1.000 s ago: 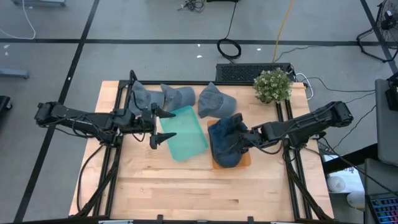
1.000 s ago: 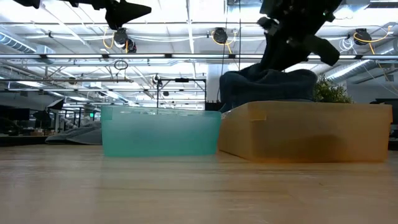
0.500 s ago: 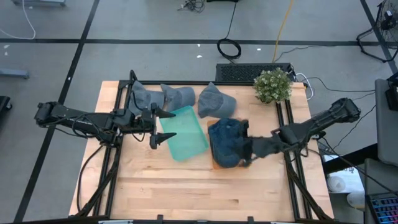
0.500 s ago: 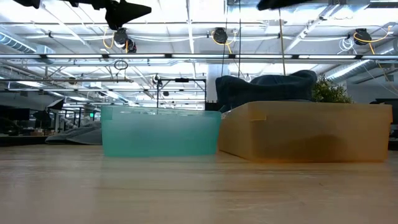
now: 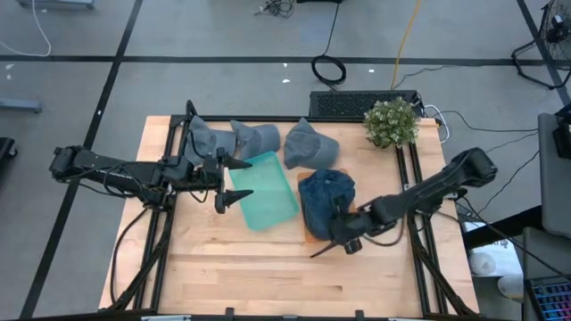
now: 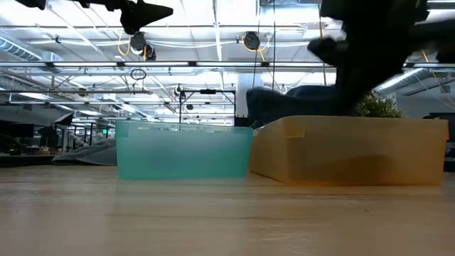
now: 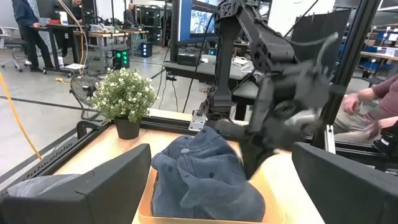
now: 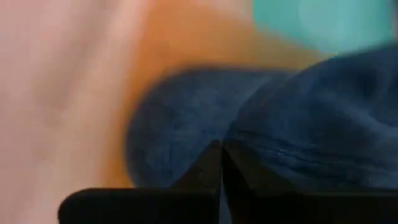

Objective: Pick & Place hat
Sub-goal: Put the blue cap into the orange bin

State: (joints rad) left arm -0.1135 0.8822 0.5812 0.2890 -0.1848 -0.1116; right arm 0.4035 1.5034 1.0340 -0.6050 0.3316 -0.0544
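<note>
High view: a soft, crumpled navy hat (image 5: pixel 325 201) sits heaped in the orange bin (image 5: pixel 351 228) right of the translucent teal bin (image 5: pixel 264 191) on the wood-plank surface (image 5: pixel 268 267). Right gripper (image 5: pixel 323 249) is pinched closed, empty, just near of the hat; left gripper (image 5: pixel 239 179) gapes wide over the teal bin.

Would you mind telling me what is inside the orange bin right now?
A dark blue hat lies heaped in the orange bin, rising above its rim. Whether anything sits beneath the hat cannot be seen; the fabric covers the floor.
</note>
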